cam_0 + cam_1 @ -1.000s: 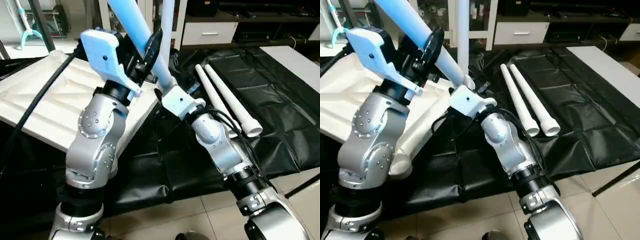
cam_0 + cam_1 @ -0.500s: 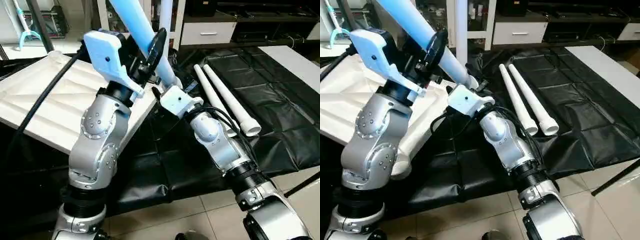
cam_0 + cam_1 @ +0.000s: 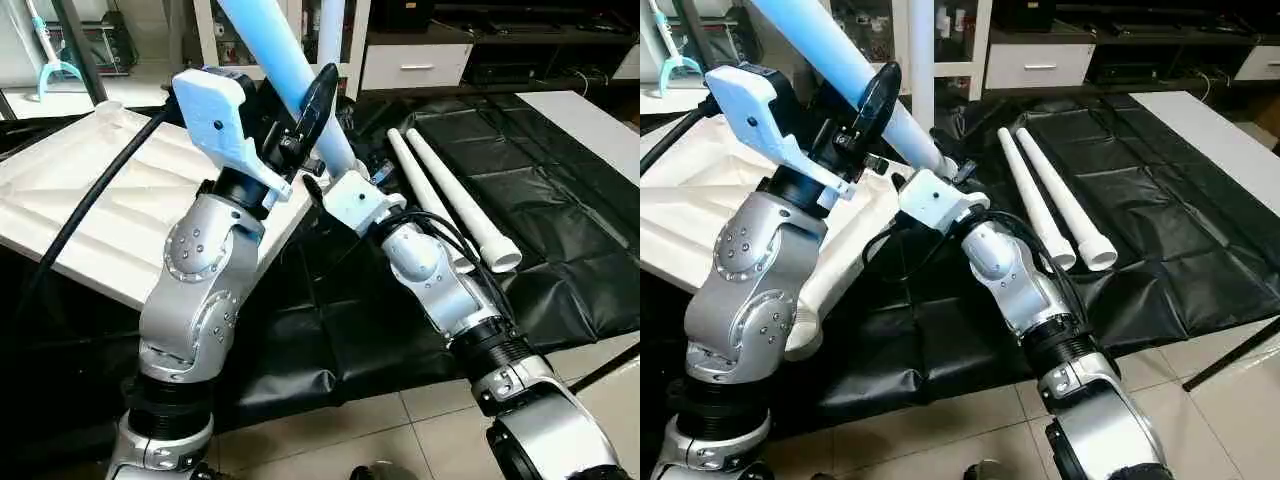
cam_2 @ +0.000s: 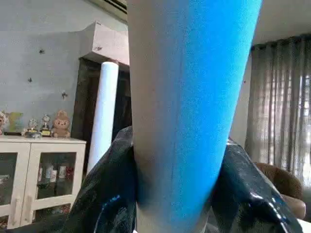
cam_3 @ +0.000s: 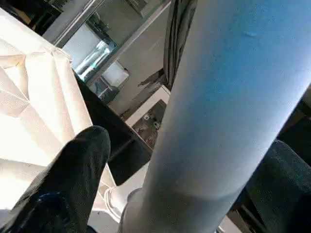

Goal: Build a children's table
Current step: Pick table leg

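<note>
The white tabletop (image 3: 90, 210) lies ribbed side up at the left. One long pale leg (image 3: 275, 45) slants up and to the left over its near right corner. My left gripper (image 3: 305, 95) is shut on that leg partway up, with black fingers (image 4: 107, 194) pressed to both sides. My right gripper (image 5: 184, 179) is open around the leg's lower end, one finger (image 5: 73, 179) standing clear of the tube. The leg's foot is hidden behind my right wrist. Another leg (image 3: 332, 30) stands upright at the tabletop's far corner. Two more legs (image 3: 450, 200) lie side by side on the black cloth.
A black cloth (image 3: 560, 190) covers the table under the work and to the right. White cabinets and a drawer unit (image 3: 415, 65) stand behind. A black cable (image 3: 80, 210) runs across the tabletop to my left arm. Tiled floor (image 3: 400, 420) is in front.
My left arm and the held leg have shifted slightly to the right. The right gripper stays around the leg's lower end.
</note>
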You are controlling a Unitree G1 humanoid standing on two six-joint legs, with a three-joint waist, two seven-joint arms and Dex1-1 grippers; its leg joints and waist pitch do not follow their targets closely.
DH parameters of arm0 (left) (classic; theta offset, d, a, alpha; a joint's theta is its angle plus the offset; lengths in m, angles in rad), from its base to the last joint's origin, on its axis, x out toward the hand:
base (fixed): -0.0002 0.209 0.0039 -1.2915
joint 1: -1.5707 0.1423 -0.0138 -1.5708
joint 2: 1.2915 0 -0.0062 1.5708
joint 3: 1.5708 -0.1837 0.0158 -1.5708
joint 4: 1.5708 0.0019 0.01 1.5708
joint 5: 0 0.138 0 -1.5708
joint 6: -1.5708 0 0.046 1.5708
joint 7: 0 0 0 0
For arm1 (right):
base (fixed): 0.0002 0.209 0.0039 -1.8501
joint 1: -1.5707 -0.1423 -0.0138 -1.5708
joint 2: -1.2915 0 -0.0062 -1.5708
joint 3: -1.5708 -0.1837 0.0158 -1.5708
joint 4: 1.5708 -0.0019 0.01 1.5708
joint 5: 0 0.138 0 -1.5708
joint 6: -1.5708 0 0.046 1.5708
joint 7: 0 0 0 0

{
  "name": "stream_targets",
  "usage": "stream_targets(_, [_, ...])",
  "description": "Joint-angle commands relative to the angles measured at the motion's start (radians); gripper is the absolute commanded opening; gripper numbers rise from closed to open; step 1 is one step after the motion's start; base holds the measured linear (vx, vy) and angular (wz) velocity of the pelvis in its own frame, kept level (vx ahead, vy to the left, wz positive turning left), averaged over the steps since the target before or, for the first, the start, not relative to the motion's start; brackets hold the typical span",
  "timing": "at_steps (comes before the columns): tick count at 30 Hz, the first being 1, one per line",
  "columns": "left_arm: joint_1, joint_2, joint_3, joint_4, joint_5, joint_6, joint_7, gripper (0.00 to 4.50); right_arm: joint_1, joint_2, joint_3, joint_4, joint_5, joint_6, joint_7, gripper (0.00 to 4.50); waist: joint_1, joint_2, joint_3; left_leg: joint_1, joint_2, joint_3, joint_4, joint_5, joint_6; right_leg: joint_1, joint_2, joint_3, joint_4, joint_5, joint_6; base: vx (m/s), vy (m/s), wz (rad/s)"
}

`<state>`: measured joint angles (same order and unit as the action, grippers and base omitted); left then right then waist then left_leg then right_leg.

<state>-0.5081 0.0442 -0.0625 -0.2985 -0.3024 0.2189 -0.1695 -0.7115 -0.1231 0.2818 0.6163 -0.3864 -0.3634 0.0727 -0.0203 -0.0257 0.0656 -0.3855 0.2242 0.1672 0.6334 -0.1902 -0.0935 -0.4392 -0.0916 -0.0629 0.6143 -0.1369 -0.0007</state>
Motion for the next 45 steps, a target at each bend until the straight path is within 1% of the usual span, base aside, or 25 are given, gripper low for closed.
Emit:
stream_targets(1, [0.002, -0.006, -0.003, -0.019, -0.005, 0.003, -0.007, 1.72, -0.026, -0.003, -0.012, 0.018, 0.018, -0.014, 0.008, 4.26, -0.001, 0.008, -0.083, 0.009, -0.012, 0.015, -0.076, -0.31, 0.011, 0.057, -0.009, 0.022, -0.064, -0.263, -0.156, 0.0, 0.0, 0.0])
stream_targets(4, [0.002, -0.006, -0.002, -0.019, -0.005, 0.003, -0.007, 1.72, -0.026, -0.003, -0.012, 0.023, 0.022, -0.02, 0.01, 4.26, -0.001, 0.008, -0.083, 0.009, -0.012, 0.015, -0.075, -0.311, 0.012, 0.057, -0.009, 0.022, -0.064, -0.263, -0.157, 0.0, 0.0, 0.0])
stream_targets(5, [0.003, -0.008, -0.002, -0.02, -0.006, 0.004, -0.009, 1.72, -0.028, -0.003, -0.013, 0.03, 0.025, -0.025, 0.01, 4.08, 0.0, 0.009, -0.082, 0.009, -0.012, 0.014, -0.076, -0.312, 0.011, 0.057, -0.009, 0.022, -0.063, -0.265, -0.156, 0.0, 0.0, 0.0])
stream_targets(6, [0.003, -0.008, -0.002, -0.021, -0.006, 0.004, -0.009, 1.72, -0.028, -0.003, -0.014, 0.032, 0.027, -0.026, 0.01, 3.98, -0.001, 0.008, -0.082, 0.009, -0.012, 0.015, -0.076, -0.317, 0.011, 0.057, -0.009, 0.022, -0.064, -0.272, -0.153, 0.0, 0.0, 0.0])
stream_targets(9, [0.003, -0.009, -0.005, -0.021, -0.011, 0.008, -0.016, 1.72, -0.032, -0.005, -0.018, 0.04, 0.029, -0.031, 0.009, 3.8, -0.001, 0.008, -0.083, 0.009, -0.012, 0.015, -0.075, -0.316, 0.013, 0.057, -0.009, 0.022, -0.064, -0.272, -0.152, 0.0, 0.0, 0.0])
stream_targets(11, [0.006, -0.009, -0.006, -0.024, -0.014, 0.011, -0.018, 1.72, -0.034, -0.006, -0.018, 0.044, 0.028, -0.035, 0.007, 3.5, -0.001, 0.008, -0.082, 0.009, -0.012, 0.015, -0.075, -0.316, 0.013, 0.056, -0.008, 0.022, -0.065, -0.273, -0.152, 0.0, 0.0, 0.0])
stream_targets(13, [0.007, -0.008, -0.008, -0.025, -0.016, 0.013, -0.02, 1.72, -0.036, -0.007, -0.019, 0.046, 0.028, -0.036, 0.006, 3.45, -0.001, 0.007, -0.083, 0.009, -0.012, 0.015, -0.075, -0.316, 0.013, 0.056, -0.008, 0.022, -0.064, -0.272, -0.154, 0.0, 0.0, 0.0])
stream_targets(15, [0.007, -0.008, -0.009, -0.025, -0.017, 0.015, -0.022, 1.72, -0.037, -0.007, -0.019, 0.049, 0.028, -0.038, 0.006, 3.15, -0.001, 0.008, -0.083, 0.009, -0.012, 0.015, -0.075, -0.315, 0.013, 0.056, -0.008, 0.022, -0.064, -0.273, -0.155, 0.0, 0.0, 0.0])
stream_targets(17, [0.008, -0.009, -0.012, -0.028, -0.017, 0.017, -0.022, 1.72, -0.038, -0.008, -0.019, 0.051, 0.029, -0.041, 0.005, 3.06, -0.001, 0.008, -0.083, 0.009, -0.012, 0.015, -0.075, -0.315, 0.013, 0.057, -0.009, 0.021, -0.064, -0.272, -0.154, 0.0, 0.0, 0.0])
stream_targets(21, [0.009, -0.01, -0.013, -0.029, -0.017, 0.019, -0.023, 1.72, -0.039, -0.009, -0.018, 0.052, 0.031, -0.043, 0.004, 3.05, 0.0, 0.009, -0.083, 0.009, -0.012, 0.015, -0.075, -0.313, 0.013, 0.056, -0.008, 0.022, -0.063, -0.266, -0.156, 0.0, 0.0, 0.0])
stream_targets(22, [0.009, -0.01, -0.013, -0.029, -0.017, 0.019, -0.023, 1.72, -0.039, -0.009, -0.018, 0.052, 0.031, -0.043, 0.004, 2.76, -0.001, 0.008, -0.083, 0.009, -0.012, 0.015, -0.075, -0.311, 0.014, 0.057, -0.008, 0.022, -0.063, -0.263, -0.157, 0.0, 0.0, 0.0])
stream_targets(23, [0.01, -0.01, -0.013, -0.03, -0.018, 0.02, -0.023, 1.72, -0.041, -0.009, -0.017, 0.054, 0.033, -0.044, 0.003, 2.68, 0.0, 0.008, -0.084, 0.008, -0.012, 0.014, -0.075, -0.306, 0.014, 0.059, -0.009, 0.021, -0.062, -0.26, -0.156, 0.0, 0.0, 0.0])
stream_targets(26, [0.01, -0.009, -0.012, -0.031, -0.018, 0.021, -0.023, 1.72, -0.043, -0.009, -0.016, 0.057, 0.034, -0.046, 0.002, 2.65, -0.001, 0.008, -0.083, 0.009, -0.012, 0.015, -0.075, -0.305, 0.015, 0.057, -0.008, 0.022, -0.062, -0.257, -0.158, 0.0, 0.0, 0.0])
stream_targets(27, [0.01, -0.009, -0.012, -0.031, -0.018, 0.021, -0.023, 1.72, -0.043, -0.009, -0.016, 0.057, 0.034, -0.046, 0.002, 2.37, 0.0, 0.008, -0.084, 0.009, -0.012, 0.016, -0.074, -0.308, 0.016, 0.057, -0.009, 0.022, -0.063, -0.263, -0.158, 0.0, 0.0, 0.0])
stream_targets(31, [0.008, -0.009, -0.005, -0.03, -0.012, 0.014, -0.017, 1.72, -0.045, -0.009, -0.015, 0.062, 0.035, -0.049, 0.0, 2.25, 0.0, 0.007, -0.084, 0.009, -0.012, 0.015, -0.074, -0.305, 0.017, 0.057, -0.008, 0.021, -0.063, -0.266, -0.155, 0.0, 0.0, 0.0])
stream_targets(33, [0.007, -0.01, -0.003, -0.029, -0.01, 0.012, -0.016, 1.72, -0.046, -0.008, -0.015, 0.063, 0.034, -0.049, 0.0, 2.09, 0.0, 0.007, -0.084, 0.007, -0.012, 0.015, -0.074, -0.304, 0.017, 0.058, -0.009, 0.021, -0.063, -0.269, -0.153, 0.0, 0.0, 0.0])
stream_targets(37, [0.003, -0.011, 0.002, -0.026, -0.006, 0.008, -0.014, 1.72, -0.045, -0.005, -0.018, 0.067, 0.045, -0.045, 0.012, 2.09, -0.001, 0.008, -0.083, 0.008, -0.012, 0.015, -0.074, -0.312, 0.016, 0.056, -0.008, 0.02, -0.065, -0.28, -0.149, 0.0, 0.0, 0.0])
stream_targets(38, [0.002, -0.011, 0.003, -0.025, -0.006, 0.007, -0.014, 1.72, -0.044, -0.003, -0.025, 0.065, 0.06, -0.047, 0.017, 2.63, -0.001, 0.008, -0.084, 0.009, -0.012, 0.015, -0.074, -0.314, 0.016, 0.056, -0.008, 0.02, -0.065, -0.278, -0.15, 0.0, 0.0, 0.0])
stream_targets(39, [0.002, -0.011, 0.003, -0.025, -0.006, 0.007, -0.014, 1.72, -0.044, -0.003, -0.025, 0.065, 0.06, -0.047, 0.017, 2.77, -0.001, 0.008, -0.083, 0.009, -0.012, 0.015, -0.075, -0.316, 0.016, 0.056, -0.008, 0.02, -0.065, -0.279, -0.15, 0.0, 0.0, 0.0])
stream_targets(40, [0.001, -0.011, 0.004, -0.026, -0.006, 0.007, -0.014, 1.72, -0.043, -0.001, -0.03, 0.064, 0.074, -0.048, 0.026, 2.79, -0.001, 0.008, -0.083, 0.009, -0.012, 0.014, -0.075, -0.316, 0.015, 0.056, -0.008, 0.02, -0.065, -0.279, -0.15, 0.0, 0.0, 0.0])
stream_targets(41, [0.001, -0.01, 0.005, -0.025, -0.006, 0.006, -0.014, 1.72, -0.044, -0.002, -0.031, 0.065, 0.075, -0.046, 0.025, 2.98, -0.001, 0.009, -0.083, 0.009, -0.012, 0.015, -0.075, -0.32, 0.017, 0.056, -0.008, 0.02, -0.065, -0.278, -0.151, 0.0, 0.0, 0.0])
stream_targets(42, [0.0, -0.01, 0.006, -0.025, -0.006, 0.006, -0.015, 1.72, -0.044, -0.003, -0.031, 0.065, 0.075, -0.044, 0.025, 2.98, -0.001, 0.008, -0.083, 0.009, -0.012, 0.015, -0.074, -0.32, 0.018, 0.055, -0.008, 0.02, -0.065, -0.279, -0.151, 0.0, 0.0, 0.0])
stream_targets(44, [0.0, -0.01, 0.007, -0.024, -0.006, 0.005, -0.015, 1.72, -0.045, -0.004, -0.031, 0.067, 0.073, -0.042, 0.024, 3.2, 0.0, 0.01, -0.084, 0.009, -0.012, 0.014, -0.075, -0.317, 0.016, 0.056, -0.008, 0.02, -0.065, -0.276, -0.152, 0.0, 0.0, 0.0])
stream_targets(45, [-0.001, -0.01, 0.008, -0.023, -0.006, 0.004, -0.016, 1.72, -0.046, -0.007, -0.025, 0.068, 0.058, -0.037, 0.013, 3.2, 0.0, 0.01, -0.084, 0.009, -0.012, 0.014, -0.075, -0.315, 0.016, 0.056, -0.008, 0.02, -0.064, -0.273, -0.153, 0.0, 0.0, 0.0])
